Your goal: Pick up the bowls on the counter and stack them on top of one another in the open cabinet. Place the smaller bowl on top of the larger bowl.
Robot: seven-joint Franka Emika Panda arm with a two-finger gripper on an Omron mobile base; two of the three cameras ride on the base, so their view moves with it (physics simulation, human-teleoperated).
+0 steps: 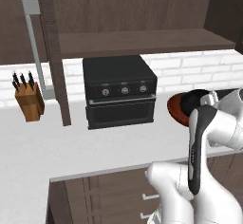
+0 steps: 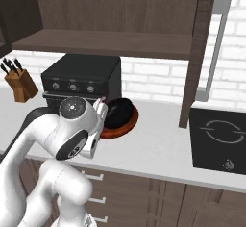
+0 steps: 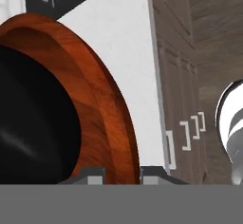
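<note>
The larger bowl, wide and reddish-brown, is just right of the black oven, low at the counter, and looks tilted. The smaller bowl, glossy black, rests inside it. My gripper is shut on the brown bowl's rim, which passes between the two fingertips in the hand view. My white hand meets the bowl's left edge. The open cabinet's shelf runs bare above the oven.
A black toaster oven stands under the shelf. A knife block is at the far left. The cabinet's side post comes down to the counter. A black cooktop lies to the right.
</note>
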